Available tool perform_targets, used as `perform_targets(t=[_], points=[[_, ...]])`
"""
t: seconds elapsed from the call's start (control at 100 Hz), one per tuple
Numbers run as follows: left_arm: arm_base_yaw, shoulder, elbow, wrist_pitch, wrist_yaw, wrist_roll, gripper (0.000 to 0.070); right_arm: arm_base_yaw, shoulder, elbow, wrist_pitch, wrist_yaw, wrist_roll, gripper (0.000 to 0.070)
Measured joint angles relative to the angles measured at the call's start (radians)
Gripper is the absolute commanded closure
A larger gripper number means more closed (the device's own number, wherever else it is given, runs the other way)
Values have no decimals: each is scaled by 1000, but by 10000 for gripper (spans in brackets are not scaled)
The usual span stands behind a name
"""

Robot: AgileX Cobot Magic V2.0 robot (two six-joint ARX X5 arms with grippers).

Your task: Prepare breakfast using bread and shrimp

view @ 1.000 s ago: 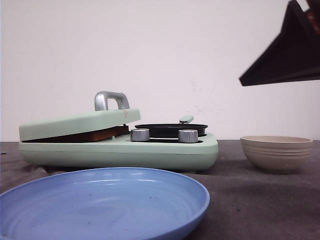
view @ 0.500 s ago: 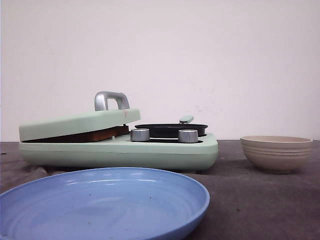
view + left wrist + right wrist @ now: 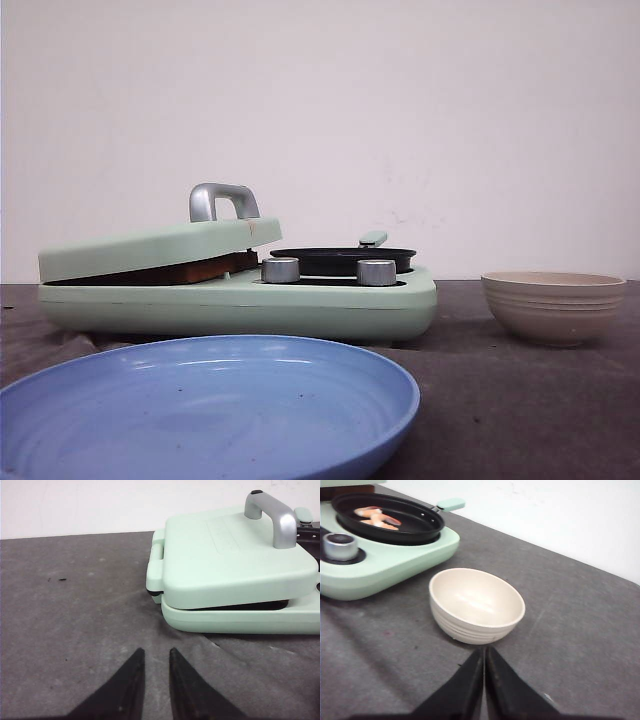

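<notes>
The front view matches the frame half a second ago; the dark arm seen at upper right a second ago is gone. The mint-green cooker [image 3: 240, 295] sits on the desk [image 3: 520, 400]. Its lid [image 3: 150, 248] rests tilted on the bread [image 3: 190, 270], a brown edge showing beneath. The shrimp [image 3: 377, 519] lies in the black pan [image 3: 390, 517] on the cooker. The beige bowl [image 3: 476, 605] stands just beside the cooker, the blue plate [image 3: 205, 405] in front. The left end effector [image 3: 153, 655] is narrowly parted beside the cooker; the right end effector [image 3: 484, 652] is closed, empty, near the bowl.

Even soft light, faint shadows, mild glare on plate [image 3: 200, 400].
</notes>
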Motion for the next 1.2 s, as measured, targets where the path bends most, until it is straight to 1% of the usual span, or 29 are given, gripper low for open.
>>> perform_targets(t=[1.2], points=[[0, 0, 0, 0, 0, 0, 700, -16, 0, -3, 18, -2, 13, 696]])
